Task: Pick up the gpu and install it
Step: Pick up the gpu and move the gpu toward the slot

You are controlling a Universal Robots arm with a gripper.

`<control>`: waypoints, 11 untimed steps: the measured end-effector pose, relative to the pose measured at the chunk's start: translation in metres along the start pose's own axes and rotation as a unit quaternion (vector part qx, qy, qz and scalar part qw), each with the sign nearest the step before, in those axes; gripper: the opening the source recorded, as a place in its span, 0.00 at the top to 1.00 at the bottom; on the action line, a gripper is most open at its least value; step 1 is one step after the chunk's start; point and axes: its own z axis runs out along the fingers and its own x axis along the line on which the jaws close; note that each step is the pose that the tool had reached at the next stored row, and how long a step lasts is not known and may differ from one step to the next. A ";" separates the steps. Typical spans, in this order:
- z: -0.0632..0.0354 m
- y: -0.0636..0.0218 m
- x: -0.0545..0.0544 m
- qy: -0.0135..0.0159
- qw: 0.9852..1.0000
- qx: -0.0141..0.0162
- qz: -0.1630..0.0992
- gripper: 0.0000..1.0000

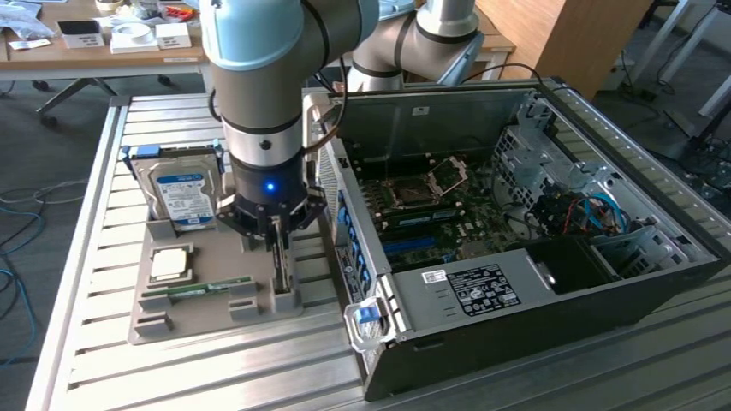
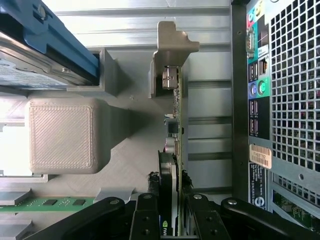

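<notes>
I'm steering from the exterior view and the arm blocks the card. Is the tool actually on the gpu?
Observer: Yes. In the wrist view the tool is shut on the gpu, fingers against both faces.
Operator: Is it lifted yet?
Observer: No; its far end sits in the grey holder post.
Operator: What's beside it?
Observer: The computer case's rear port panel, apart from the card.

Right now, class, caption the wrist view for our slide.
Gripper clamped on the graphics card, upright in its gray holder, beside the computer case.
</notes>
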 end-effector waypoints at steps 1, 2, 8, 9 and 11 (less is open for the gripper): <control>-0.0010 0.0001 0.000 0.000 1.000 0.000 0.000 0.73; -0.0024 0.0001 0.000 0.000 1.000 0.000 0.000 0.73; -0.0169 0.0007 0.000 0.000 1.000 0.000 0.000 0.73; -0.0201 0.0009 0.000 0.000 1.000 0.000 0.000 0.73; -0.0266 0.0012 0.000 0.000 1.000 0.000 0.000 0.73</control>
